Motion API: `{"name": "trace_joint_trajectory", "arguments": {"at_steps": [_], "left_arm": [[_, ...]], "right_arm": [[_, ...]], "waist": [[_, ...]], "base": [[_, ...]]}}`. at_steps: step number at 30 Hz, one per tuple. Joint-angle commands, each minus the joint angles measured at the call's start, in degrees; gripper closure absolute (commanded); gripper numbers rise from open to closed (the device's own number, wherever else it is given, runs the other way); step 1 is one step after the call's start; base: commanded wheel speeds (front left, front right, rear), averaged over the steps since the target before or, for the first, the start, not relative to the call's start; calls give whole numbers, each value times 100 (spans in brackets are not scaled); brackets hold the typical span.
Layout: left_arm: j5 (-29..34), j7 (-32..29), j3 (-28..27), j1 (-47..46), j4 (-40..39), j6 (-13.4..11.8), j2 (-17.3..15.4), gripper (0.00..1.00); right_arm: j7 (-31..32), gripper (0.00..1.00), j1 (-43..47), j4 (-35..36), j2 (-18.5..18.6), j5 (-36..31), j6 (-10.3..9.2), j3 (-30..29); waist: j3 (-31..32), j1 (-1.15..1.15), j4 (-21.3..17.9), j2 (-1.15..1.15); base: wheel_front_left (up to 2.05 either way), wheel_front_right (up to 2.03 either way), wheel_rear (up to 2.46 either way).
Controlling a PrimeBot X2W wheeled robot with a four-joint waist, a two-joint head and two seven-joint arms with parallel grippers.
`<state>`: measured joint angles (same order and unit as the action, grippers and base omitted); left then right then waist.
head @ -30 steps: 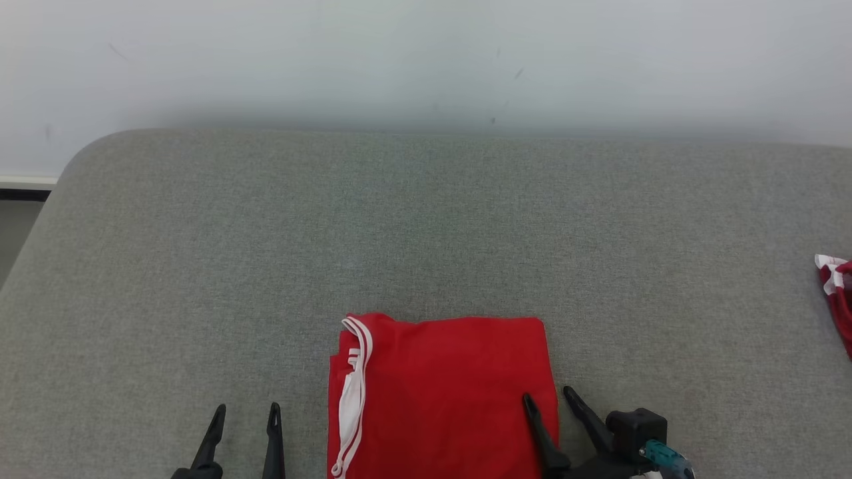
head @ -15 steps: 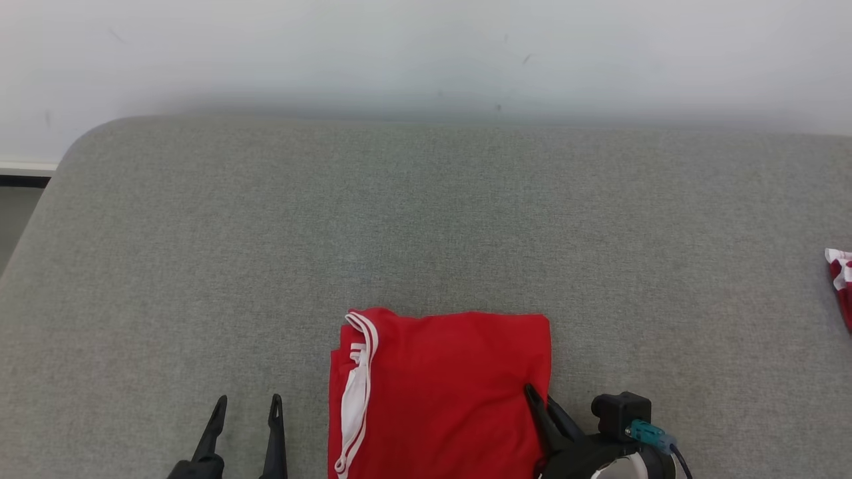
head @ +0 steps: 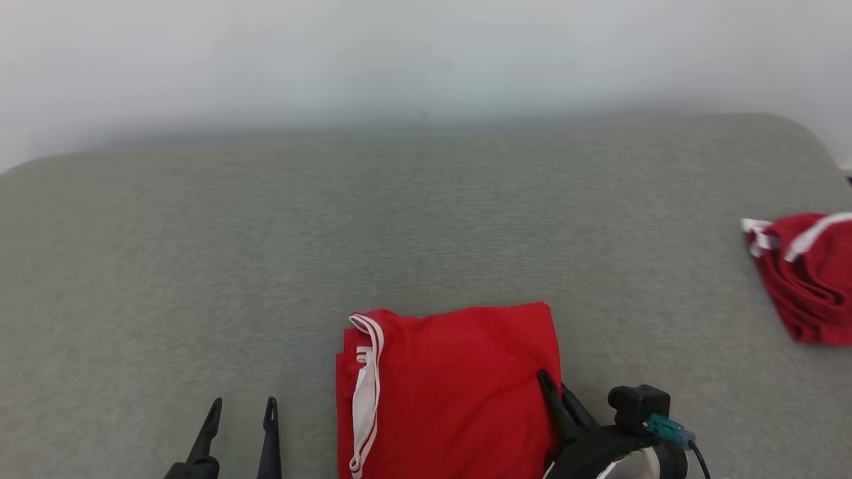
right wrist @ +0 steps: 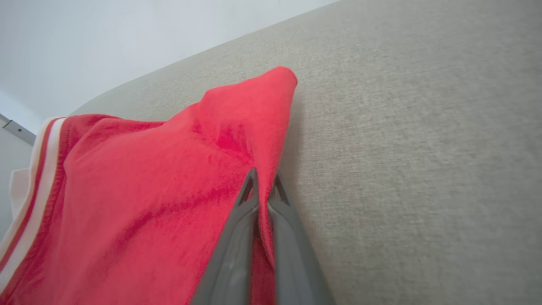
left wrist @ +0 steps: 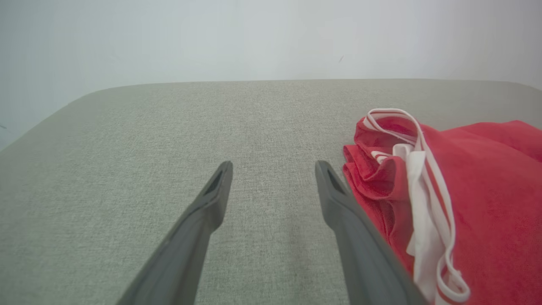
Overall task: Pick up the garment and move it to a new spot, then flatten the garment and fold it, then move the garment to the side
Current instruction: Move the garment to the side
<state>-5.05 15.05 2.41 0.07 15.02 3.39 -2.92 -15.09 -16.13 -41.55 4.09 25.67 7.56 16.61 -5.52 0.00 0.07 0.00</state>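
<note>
The garment (head: 446, 386) is red with white striped trim, folded into a rectangle near the front edge of the grey cushioned surface (head: 399, 219). My right gripper (head: 556, 389) is shut on the garment's right edge; the right wrist view shows the red cloth (right wrist: 169, 186) pinched between the two fingers (right wrist: 247, 199) and pulled up into a ridge. My left gripper (head: 241, 411) stands open just left of the garment, fingers (left wrist: 214, 195) spread over bare cushion, the trim (left wrist: 419, 169) beside the right finger.
A second red and white garment (head: 809, 273) lies crumpled at the far right of the cushion. A pale wall (head: 426, 53) runs behind. Bare grey cushion stretches to the left and back.
My right gripper has closed on the garment's right edge. The camera has turned right, bringing more of the second red garment into view. The left gripper has stayed open and moved slightly with the turn.
</note>
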Motion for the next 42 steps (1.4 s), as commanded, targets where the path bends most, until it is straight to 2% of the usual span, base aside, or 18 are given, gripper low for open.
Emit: {"name": "trace_joint_trajectory", "arguments": {"at_steps": [1,4,5,16,28,37,42], "left_arm": [[76,16,-18,32,4,15,5,0],[84,16,1,-77,13,45,5,0],[84,16,1,-77,13,45,5,0],[69,16,56,-273,15,91,2,0],[90,16,610,-1119,502,300,-5,0],[170,16,348,-884,324,223,-1,0],[271,16,140,-712,196,171,-25,0]], "right_arm": [[-2,100,94,28,6,-32,-16,-36],[-1,100,95,57,-10,-50,-16,-42],[-1,100,95,57,-10,-50,-16,-42],[-2,100,48,110,-33,-6,-16,22],[-1,100,404,741,-79,-154,-15,-716],[-1,100,-43,1068,-83,-325,-15,-503],[-1,100,-789,1032,142,-516,-15,-186]], "waist": [[27,0,-782,0],[33,0,-1318,0],[33,0,-1318,0],[-94,0,-3023,0],[-497,0,-3201,0],[-594,0,-3154,0],[-720,0,-3124,0]], "base": [[0,0,0],[0,0,0],[0,0,0],[0,0,0],[0,0,0],[0,0,0],[0,0,0]]}}
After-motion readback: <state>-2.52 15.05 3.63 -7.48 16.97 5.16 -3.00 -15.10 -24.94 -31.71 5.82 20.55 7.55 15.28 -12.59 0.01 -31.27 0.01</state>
